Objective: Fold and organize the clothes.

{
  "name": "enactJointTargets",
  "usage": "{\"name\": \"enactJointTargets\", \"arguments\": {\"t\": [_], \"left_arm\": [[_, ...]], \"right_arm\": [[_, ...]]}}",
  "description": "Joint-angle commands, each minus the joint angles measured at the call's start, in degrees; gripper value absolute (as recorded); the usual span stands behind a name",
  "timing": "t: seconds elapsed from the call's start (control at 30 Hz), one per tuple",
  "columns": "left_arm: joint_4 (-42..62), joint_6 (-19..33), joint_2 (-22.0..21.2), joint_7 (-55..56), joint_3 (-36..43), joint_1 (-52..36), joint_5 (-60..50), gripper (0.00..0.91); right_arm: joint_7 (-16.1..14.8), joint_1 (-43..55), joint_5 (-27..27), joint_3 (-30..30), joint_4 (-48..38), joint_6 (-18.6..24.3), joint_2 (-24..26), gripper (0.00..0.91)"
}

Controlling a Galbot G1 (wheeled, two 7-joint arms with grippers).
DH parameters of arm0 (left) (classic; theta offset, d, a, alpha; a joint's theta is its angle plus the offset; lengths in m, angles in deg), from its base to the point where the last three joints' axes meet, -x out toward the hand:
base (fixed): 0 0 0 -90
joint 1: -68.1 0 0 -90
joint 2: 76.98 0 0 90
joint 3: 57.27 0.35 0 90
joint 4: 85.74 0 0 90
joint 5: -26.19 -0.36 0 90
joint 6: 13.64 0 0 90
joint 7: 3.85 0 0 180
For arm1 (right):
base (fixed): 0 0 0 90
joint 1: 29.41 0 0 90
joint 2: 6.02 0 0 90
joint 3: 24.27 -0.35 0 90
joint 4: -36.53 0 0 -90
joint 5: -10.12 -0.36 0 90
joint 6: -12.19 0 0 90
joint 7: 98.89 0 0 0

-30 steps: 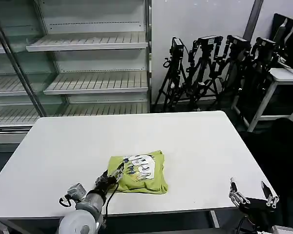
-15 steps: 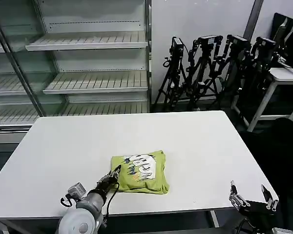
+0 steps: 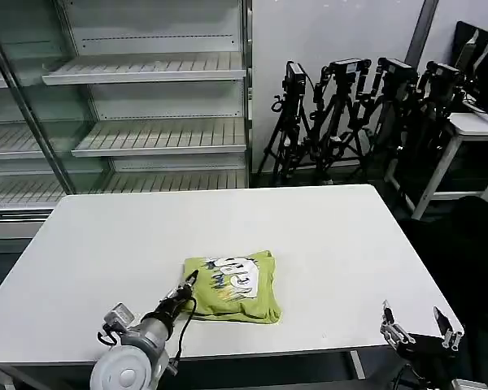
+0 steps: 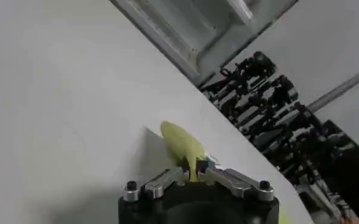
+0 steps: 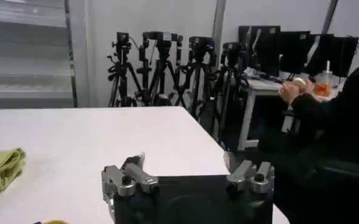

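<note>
Although the shirt (image 3: 232,285) already lies folded on the bench (image 3: 309,236), the left pincer (image 3: 187,286) grips its edge; the right pincer (image 3: 420,327) waits released.

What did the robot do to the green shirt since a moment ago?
The left gripper pulled back a little from on top of the folded shirt to its near left edge, where its fingers are pinched on the fabric. The shirt hardly moved; its left edge looks a bit tidier. The right gripper stayed open past the table's near right corner, and the shirt's white print still faces up.
</note>
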Motion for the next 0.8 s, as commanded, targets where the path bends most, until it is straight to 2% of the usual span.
{"name": "enactJointTargets", "arguments": {"t": [0.03,0.17,0.2,0.37,0.53,0.63,0.7,0.8], "left_arm": [[-3.17,0.16,2.07,0.13,-7.41,1.56,8.65,0.02],[-4.56,-0.83,6.18,0.42,-15.57,2.95,11.45,0.02],[-4.77,-1.85,9.3,0.53,-20.23,3.43,12.68,0.02],[-3.54,-5.01,21.87,-1.29,-32.37,3.72,8.16,0.02],[-0.49,-7.1,34.22,-4.55,-42.38,2.73,3.49,0.02],[-0.53,-7.82,40.87,-7.55,-45.26,3.44,-0.46,0.02],[-1.95,-8.37,41.91,-7.48,-44.38,3.7,-1.38,0.02],[-6.95,-8.31,39.96,-7.52,-37.28,4.85,-8.08,0.02]], "right_arm": [[-0.03,1.53,-0.57,0.53,2.8,-0.2,0.61,0.907],[0.0,3.43,-1.35,1.04,2.8,-0.43,1.23,0.907],[0.06,4.29,-1.74,1.29,2.79,-0.58,1.36,0.907],[-0.01,7.08,-1.86,3.16,1.14,-0.56,1.82,0.907],[-0.09,9.32,-1.92,4.53,-0.04,-0.53,2.19,0.907],[-0.18,10.14,-2.2,4.8,-0.83,-0.39,2.23,0.907],[-0.24,10.21,-2.2,4.92,-1.08,-0.28,2.16,0.907],[-0.28,10.23,-2.13,5.15,-1.27,-0.23,1.92,0.907]]}}
